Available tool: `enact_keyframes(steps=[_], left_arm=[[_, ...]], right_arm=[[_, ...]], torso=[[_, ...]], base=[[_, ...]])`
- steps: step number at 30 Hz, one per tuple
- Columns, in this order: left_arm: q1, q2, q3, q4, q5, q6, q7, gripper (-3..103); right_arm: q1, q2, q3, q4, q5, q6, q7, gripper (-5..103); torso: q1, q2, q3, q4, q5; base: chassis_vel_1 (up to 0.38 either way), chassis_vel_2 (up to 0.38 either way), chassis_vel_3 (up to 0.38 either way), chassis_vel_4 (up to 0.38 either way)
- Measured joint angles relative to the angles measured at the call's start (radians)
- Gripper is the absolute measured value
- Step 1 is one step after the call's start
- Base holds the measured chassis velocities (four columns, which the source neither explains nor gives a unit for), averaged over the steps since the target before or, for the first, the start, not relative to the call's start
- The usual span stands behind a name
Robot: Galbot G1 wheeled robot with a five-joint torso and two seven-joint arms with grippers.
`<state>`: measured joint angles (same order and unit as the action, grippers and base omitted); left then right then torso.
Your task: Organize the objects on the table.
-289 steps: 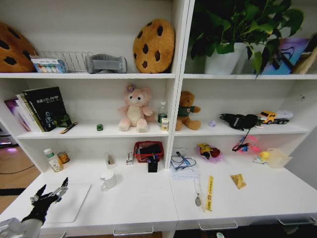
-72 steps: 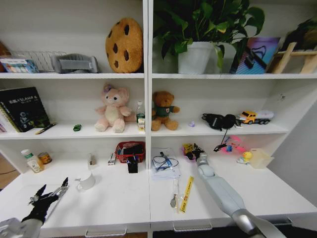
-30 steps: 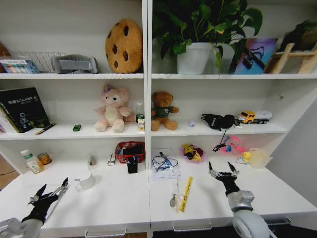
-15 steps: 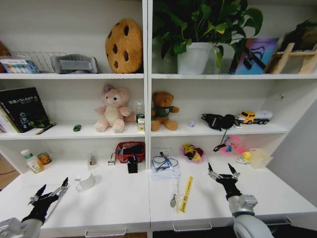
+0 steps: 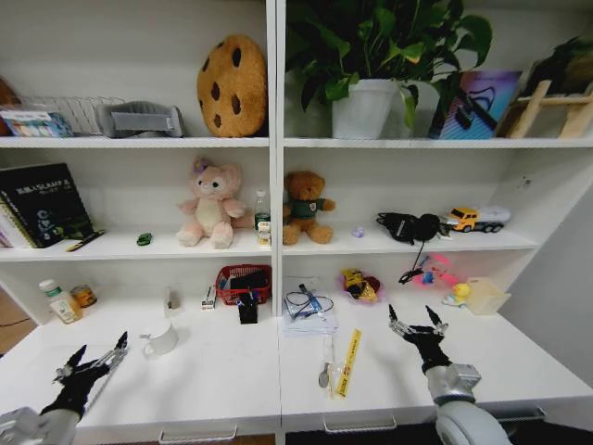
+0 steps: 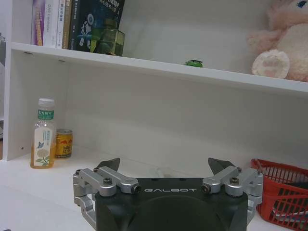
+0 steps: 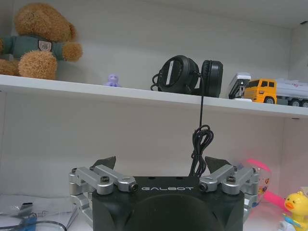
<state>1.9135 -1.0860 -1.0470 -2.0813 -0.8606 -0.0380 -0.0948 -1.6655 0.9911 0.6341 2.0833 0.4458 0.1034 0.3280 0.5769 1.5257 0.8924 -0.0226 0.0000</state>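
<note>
The long white table (image 5: 232, 380) carries a white mug (image 5: 162, 340), a red basket (image 5: 245, 281), a pad with cables (image 5: 309, 311) and a yellow strip (image 5: 350, 362). A tiny green trinket (image 5: 144, 238) (image 6: 194, 63) and a dark pen (image 5: 85, 240) lie on the shelf above. My left gripper (image 5: 93, 360) (image 6: 164, 164) hovers open over the desk's front left corner, holding nothing. Right of the yellow strip, my right gripper (image 5: 414, 321) (image 7: 161, 162) stands open and empty above the desk, facing the shelf with the black headphones (image 7: 190, 74).
A bottle (image 5: 54, 301) and a can (image 5: 83, 295) stand at the back left. A pink bowl with a toy (image 5: 359, 286) and a yellow duck with a clear box (image 5: 482, 295) sit at the back right. Plush toys, books and a plant fill the shelves.
The right arm, earlier stretched toward the pink bowl, has pulled back to the desk's front and now holds still with its gripper open. The left arm has not moved.
</note>
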Motion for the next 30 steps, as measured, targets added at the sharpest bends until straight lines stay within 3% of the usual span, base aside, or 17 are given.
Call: enact_keyframes(steps=[9,15,16,18,30], left_arm=[[0.000,0.000,0.000,0.000,0.000,0.000,0.000,100],[0.000,0.000,0.000,0.000,0.000,0.000,0.000,100],[0.000,0.000,0.000,0.000,0.000,0.000,0.000,100],[0.000,0.000,0.000,0.000,0.000,0.000,0.000,100],[0.000,0.000,0.000,0.000,0.000,0.000,0.000,100]], right_arm=[[0.001,0.000,0.000,-0.001,0.000,0.000,0.000,100],[0.001,0.000,-0.001,-0.002,0.000,0.000,0.000,100],[0.001,0.000,-0.001,-0.002,0.000,0.000,0.000,100],[0.001,0.000,-0.001,-0.002,0.000,0.000,-0.001,100],[0.002,0.000,-0.001,-0.002,0.000,0.000,0.000,100]], torso=[[0.000,0.000,0.000,-0.0001,0.0002],[0.000,0.000,0.000,-0.0001,0.0004],[0.000,0.000,0.000,0.0000,-0.0011],[0.000,0.000,0.000,0.0001,0.0004],[0.000,0.000,0.000,0.0001,0.0000]], base=[[0.017,0.017,-0.011,-0.015],[0.141,0.147,-0.125,-0.133],[0.153,0.185,-0.180,-0.155],[0.170,0.202,-0.178,-0.177],[0.140,0.138,-0.133,-0.133]])
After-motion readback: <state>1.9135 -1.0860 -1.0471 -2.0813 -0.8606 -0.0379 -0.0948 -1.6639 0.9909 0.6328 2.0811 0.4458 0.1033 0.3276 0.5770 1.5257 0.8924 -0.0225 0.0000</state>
